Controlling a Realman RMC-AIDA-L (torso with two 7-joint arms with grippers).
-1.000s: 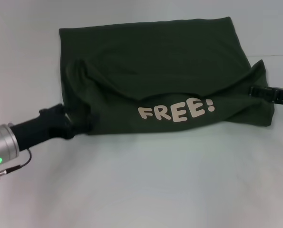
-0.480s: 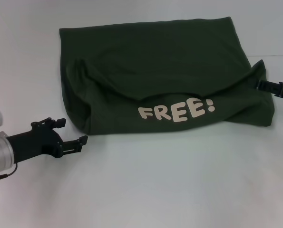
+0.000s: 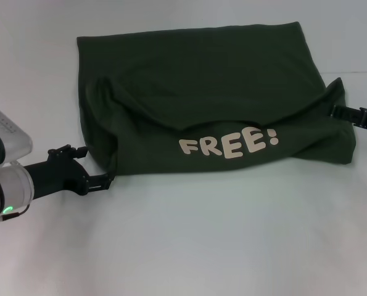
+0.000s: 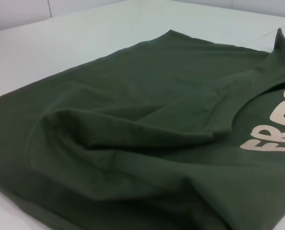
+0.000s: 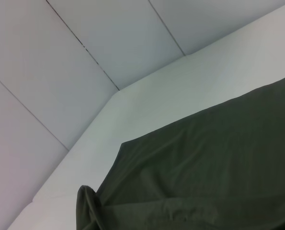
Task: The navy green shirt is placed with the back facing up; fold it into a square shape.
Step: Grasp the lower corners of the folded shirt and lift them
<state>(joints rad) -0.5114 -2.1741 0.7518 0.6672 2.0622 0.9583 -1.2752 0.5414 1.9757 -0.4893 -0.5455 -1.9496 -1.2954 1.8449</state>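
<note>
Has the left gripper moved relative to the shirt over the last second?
Yes. The left gripper pulled off the navy green shirt corner, then edged back toward it.

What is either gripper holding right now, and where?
Nothing: the left gripper is open beside the navy green shirt; the right gripper sits at its edge, grip unclear.

I see only a white bench [image 3: 189,246], plain matte top, w/ nothing else standing on its bare part. In right wrist view, pale wall panels [image 5: 61,62] w/ thin dark seams rise behind the bench far edge.
</note>
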